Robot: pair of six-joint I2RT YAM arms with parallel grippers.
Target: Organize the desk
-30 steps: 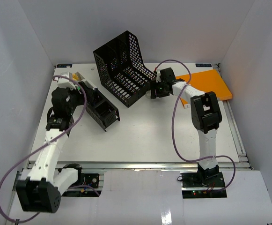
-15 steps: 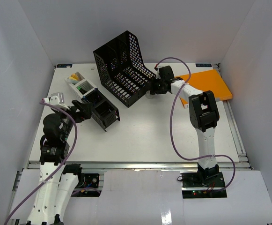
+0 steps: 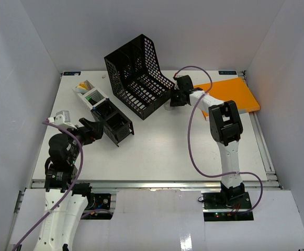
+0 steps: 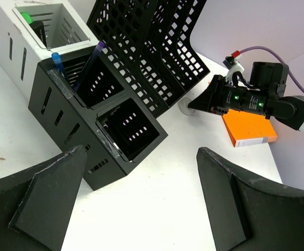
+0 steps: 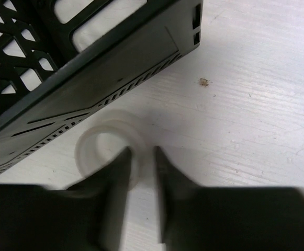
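The white desk (image 3: pixel 167 146) holds a black mesh file rack (image 3: pixel 138 78), a black pen holder (image 3: pixel 112 121) joined to a white one (image 3: pixel 89 93), and an orange book (image 3: pixel 233 94). My right gripper (image 3: pixel 171 102) is at the rack's right foot. In the right wrist view its jaws (image 5: pixel 140 154) are nearly closed across the wall of a white tape roll (image 5: pixel 97 144), one finger inside the ring and one outside. My left gripper (image 3: pixel 91 130) is open and empty at the front left, facing the black pen holder (image 4: pixel 104 120).
The file rack (image 5: pixel 89 63) lies right against the tape roll. Pens stand in the holders (image 4: pixel 57 57). The orange book (image 4: pixel 251 130) lies at the back right by the wall. White walls close the desk on three sides.
My left arm has pulled back from the pen holders toward the front left edge, gripper open. My right gripper has stayed by the rack's foot, shifting only slightly.
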